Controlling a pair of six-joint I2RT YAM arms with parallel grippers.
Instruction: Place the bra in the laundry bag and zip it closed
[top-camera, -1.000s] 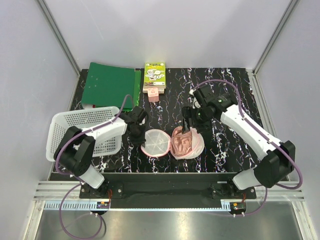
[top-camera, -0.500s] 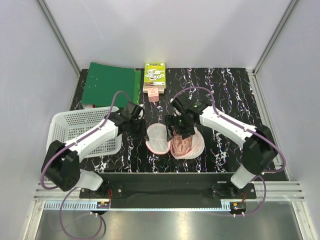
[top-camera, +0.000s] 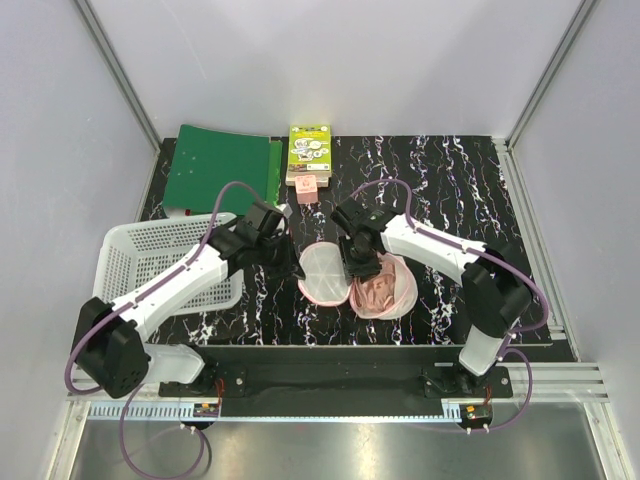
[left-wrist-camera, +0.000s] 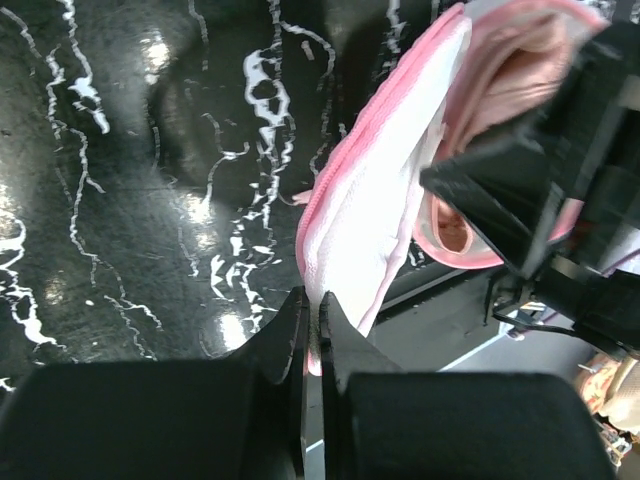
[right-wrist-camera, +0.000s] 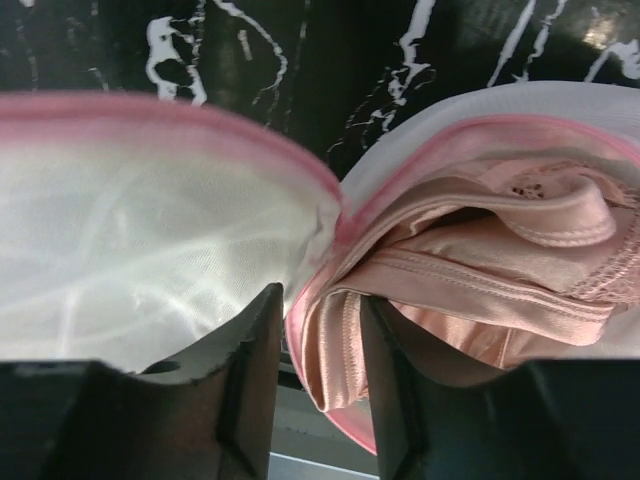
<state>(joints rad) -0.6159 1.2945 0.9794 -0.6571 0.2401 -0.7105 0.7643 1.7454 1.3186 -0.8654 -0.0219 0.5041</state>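
Note:
The laundry bag (top-camera: 325, 272) lies open at the table's middle. Its left white mesh half stands tilted up, and its right half (top-camera: 400, 300) holds the crumpled salmon bra (top-camera: 378, 290). My left gripper (top-camera: 297, 268) is shut on the pink-trimmed rim of the raised half (left-wrist-camera: 380, 200); its fingertips (left-wrist-camera: 290, 320) pinch the mesh. My right gripper (top-camera: 358, 265) sits over the hinge side with its jaws partly open. Its fingers (right-wrist-camera: 250, 345) straddle the pink rim and a fold of the bra (right-wrist-camera: 480, 270), with the white half (right-wrist-camera: 150, 240) at their left.
A white lattice basket (top-camera: 130, 260) stands at the left under my left arm. A green folder (top-camera: 220, 165), a card box (top-camera: 309, 152) and a small pink block (top-camera: 308, 188) lie at the back. The table's front edge runs just below the bag.
My left gripper has lifted the bag's left half from flat to tilted up and moved it right. My right gripper has moved left from the bag's far rim to the hinge side.

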